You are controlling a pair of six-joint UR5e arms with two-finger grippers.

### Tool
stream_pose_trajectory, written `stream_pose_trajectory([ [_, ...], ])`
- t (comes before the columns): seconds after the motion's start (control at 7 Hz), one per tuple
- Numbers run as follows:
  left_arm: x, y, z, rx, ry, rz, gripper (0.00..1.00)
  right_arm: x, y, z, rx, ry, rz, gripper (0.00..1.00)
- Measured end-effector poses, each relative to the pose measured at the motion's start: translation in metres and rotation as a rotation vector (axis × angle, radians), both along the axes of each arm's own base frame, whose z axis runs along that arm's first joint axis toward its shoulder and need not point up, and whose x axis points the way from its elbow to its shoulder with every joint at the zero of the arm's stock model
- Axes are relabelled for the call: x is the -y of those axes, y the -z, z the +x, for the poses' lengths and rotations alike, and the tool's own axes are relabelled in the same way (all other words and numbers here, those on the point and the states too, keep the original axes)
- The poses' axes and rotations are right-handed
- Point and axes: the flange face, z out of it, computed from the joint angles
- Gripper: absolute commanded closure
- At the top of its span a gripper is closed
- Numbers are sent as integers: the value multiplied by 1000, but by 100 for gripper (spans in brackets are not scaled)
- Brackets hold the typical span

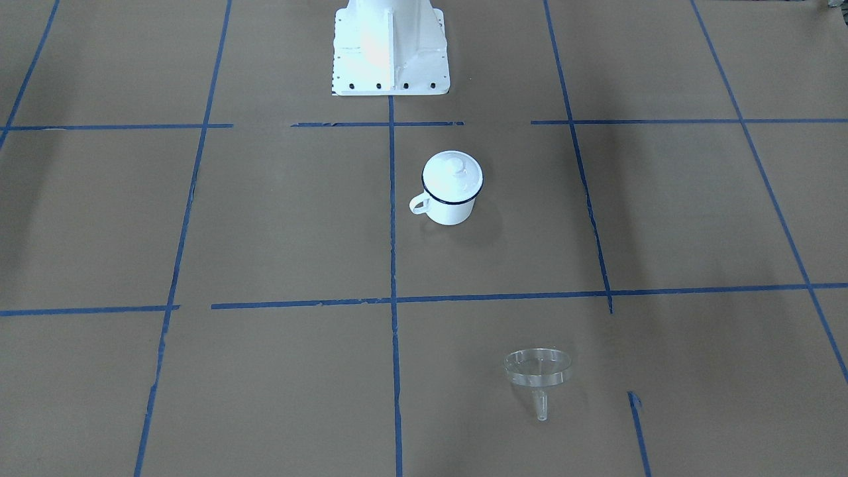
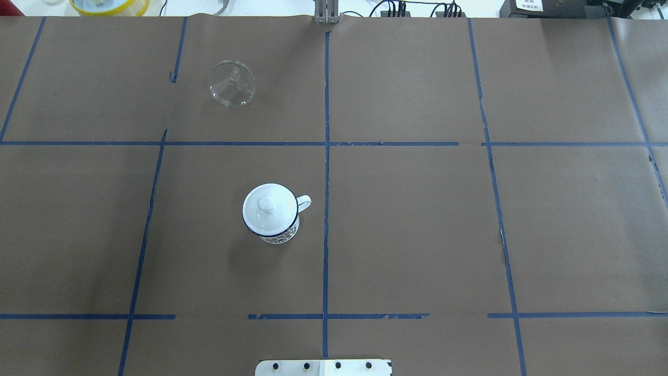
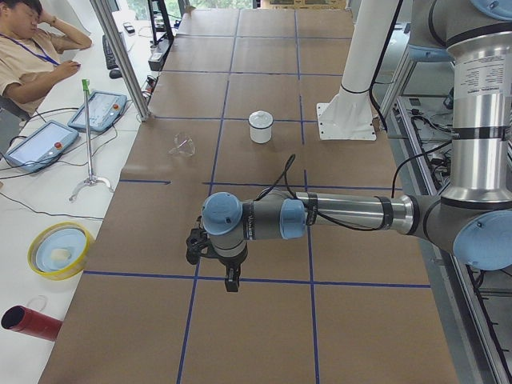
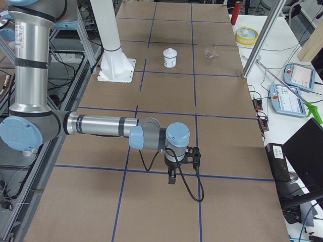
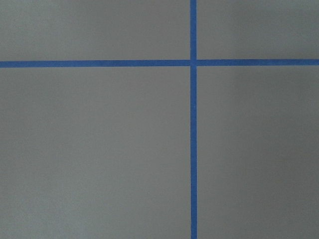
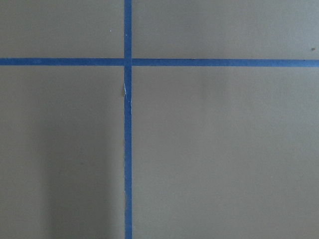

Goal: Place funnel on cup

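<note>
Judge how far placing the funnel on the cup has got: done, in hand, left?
Done: nothing. The small clear plastic funnel lies on the brown table, apart from the white enamel mug, whose round white knobbed lid is on. In hand: nothing; the left gripper and right gripper hang far off. Left: likely lid off, then pick and seat funnel.

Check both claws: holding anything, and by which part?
Nothing held. The funnel lies alone on the table, the cup stands apart; left claw and right claw hang far from both.
</note>
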Motion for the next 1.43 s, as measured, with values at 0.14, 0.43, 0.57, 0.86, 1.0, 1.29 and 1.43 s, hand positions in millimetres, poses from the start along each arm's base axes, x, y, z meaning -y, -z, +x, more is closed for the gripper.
stream_pose_trajectory([
  [0.14,0,1,0,0,0,2,0,0,0,0,0,0,0,0],
  [0.43,1,6,0,-2,-2,16,0,0,0,0,0,0,0,0],
  [0.57,5,13,0,1,-3,30,0,0,0,0,0,0,0,0],
  [0.86,57,73,-1,8,-5,188,0,0,0,0,0,0,0,0],
  [1.0,92,120,-1,15,-7,336,0,0,0,0,0,0,-1,0],
  [1.29,117,189,9,1,21,562,0,0,0,0,0,0,0,0],
  [1.43,115,218,32,-53,69,571,0,0,0,0,0,0,0,0],
])
